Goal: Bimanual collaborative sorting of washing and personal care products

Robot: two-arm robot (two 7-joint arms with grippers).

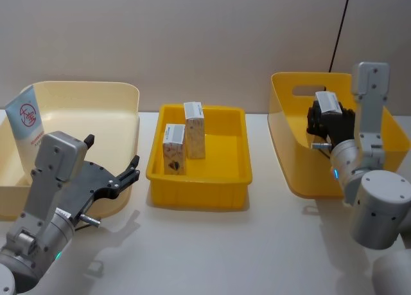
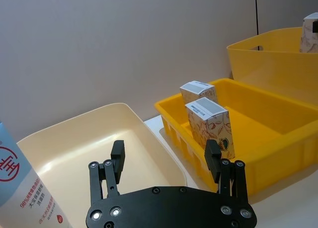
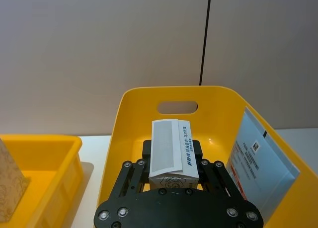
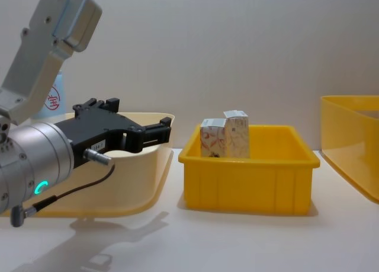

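Sorting looked partly done, as a judgement from how things lay: two small white cartons were left in the middle tray, one carton was in transit, and at least two items already sat in the side bins. At the right of the head frame the right hand was closed on a white carton with a grey pattern, holding it over the deep yellow bin; inside that bin a flat pale-blue sachet leaned against the wall at the right of the right wrist frame. At the lower left of the head frame the left hand hung with its fingers spread wide and nothing between them, above the near rim of the cream bin. A pale-blue tube with a red emblem stood propped against that bin's wall at the far left of the frame. In the centre, the shallow yellow tray on the white surface held the two upright cartons with reddish patterns, the nearer one just beside the taller-standing one. What remained, it seemed, was releasing the held carton into the deep bin and then clearing the two from the tray
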